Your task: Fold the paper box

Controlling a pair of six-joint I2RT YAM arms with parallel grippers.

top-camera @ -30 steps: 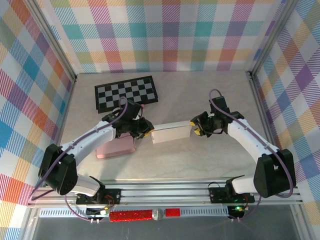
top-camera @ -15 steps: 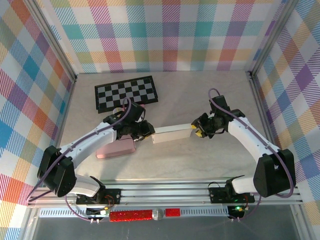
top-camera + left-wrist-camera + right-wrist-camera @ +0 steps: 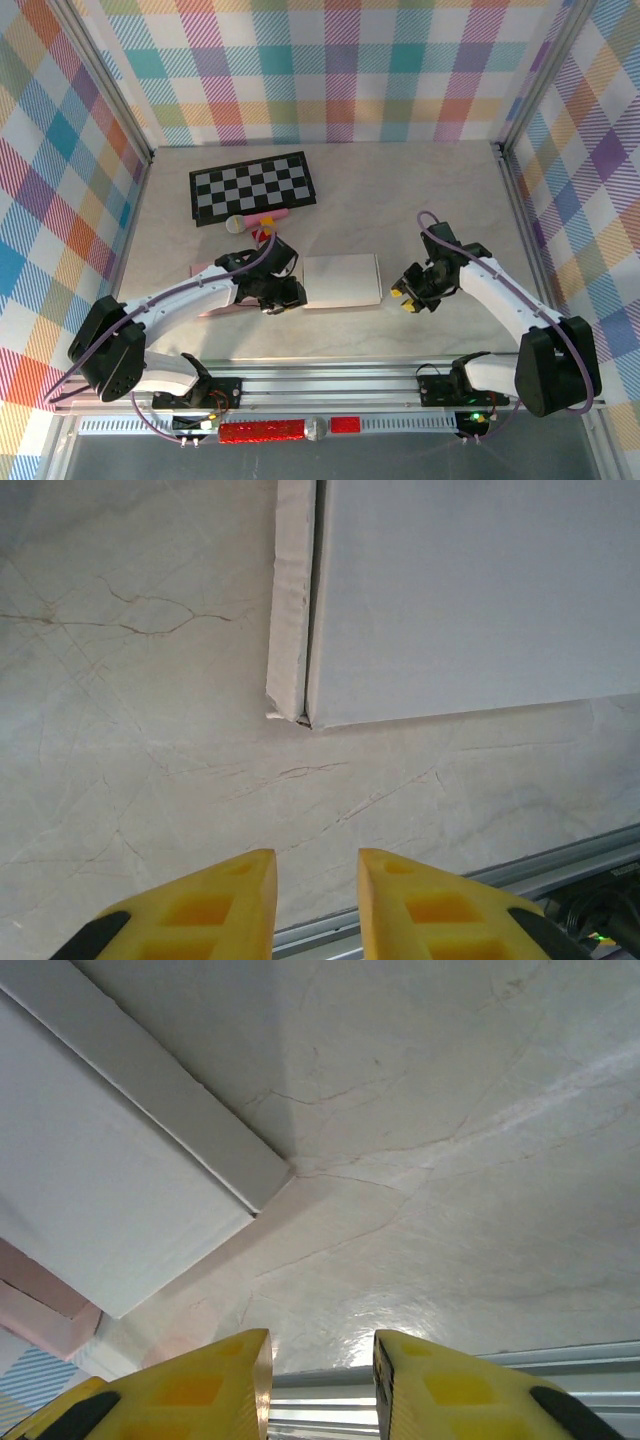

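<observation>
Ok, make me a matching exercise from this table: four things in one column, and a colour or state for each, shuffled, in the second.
Column one:
A checkerboard
B box
C microphone
D left gripper

Column two:
1 yellow fingers, open, nothing held
2 black and white squares
3 plain white, lying flat
4 pink handle, pale round head

Pairs: A-2, B-3, C-4, D-1

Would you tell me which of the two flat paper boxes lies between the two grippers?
The white flat paper box, between left gripper and right gripper; the pink paper box lies partly under the left arm.
</observation>
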